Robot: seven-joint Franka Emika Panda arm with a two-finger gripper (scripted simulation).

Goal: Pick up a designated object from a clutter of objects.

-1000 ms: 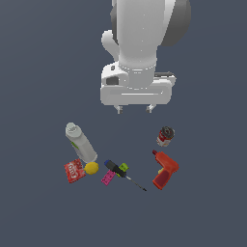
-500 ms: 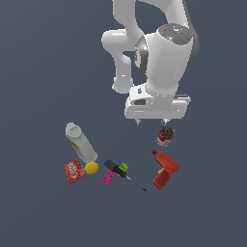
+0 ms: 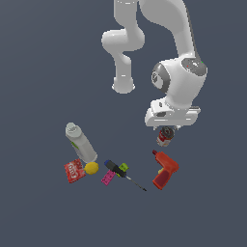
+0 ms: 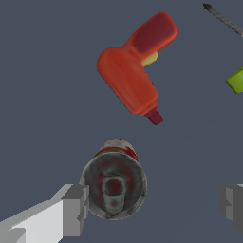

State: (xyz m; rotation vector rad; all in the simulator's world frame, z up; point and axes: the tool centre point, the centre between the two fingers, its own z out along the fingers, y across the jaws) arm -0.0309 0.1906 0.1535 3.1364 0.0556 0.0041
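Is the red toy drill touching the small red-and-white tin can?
Apart. The wrist view shows bare floor between the red toy drill, even its dark nose tip, and the small red-and-white tin can.

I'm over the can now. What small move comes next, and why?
Probably a small sideways shift to center the can between the fingers, then descend. In the wrist view the gripper is open, but the can sits right against one finger with a wide gap to the other. The red drill lies apart from it, so it shouldn't interfere.
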